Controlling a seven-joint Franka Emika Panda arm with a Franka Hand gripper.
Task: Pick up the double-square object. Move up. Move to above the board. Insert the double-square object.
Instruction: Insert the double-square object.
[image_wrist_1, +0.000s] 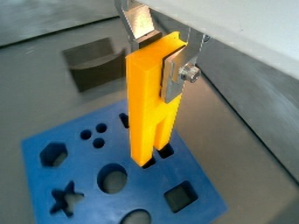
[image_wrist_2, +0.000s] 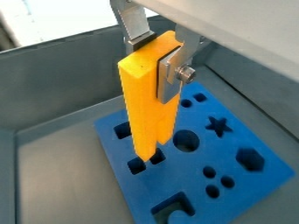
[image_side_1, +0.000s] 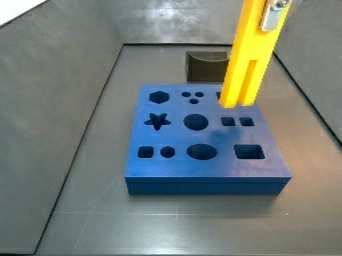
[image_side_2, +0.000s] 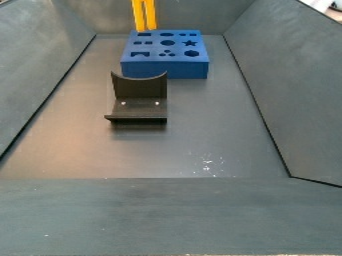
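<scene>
in both side views the fixture (image_side_2: 138, 98) stands on the grey floor (image_side_2: 160, 150), apart from the blue board (image_side_1: 201, 165); in a side view its dark bracket shows just behind the board's far edge. the board lies flat on the floor, its top cut with a hexagon (image_side_1: 159, 97), a star (image_side_1: 158, 122), small circles, larger round holes, an oval, a rectangle (image_side_1: 249, 152) and a pair of small squares (image_side_1: 237, 122).

the yellow bar (image_side_1: 246, 55) hangs upright over the board, pinched near its top by the gripper (image_wrist_1: 162, 59), whose silver fingers (image_wrist_1: 176, 70) press on its two opposite sides. the claw is closed narrow on the bar. in both wrist views the bar's lower, split end hangs in the air near the pair of small squares (image_wrist_2: 146, 162); its two prongs are still above those openings, not in them. in a side view only the bar's lower part (image_side_2: 140, 14) shows above the board's (image_side_2: 167, 52) far left corner.
</scene>
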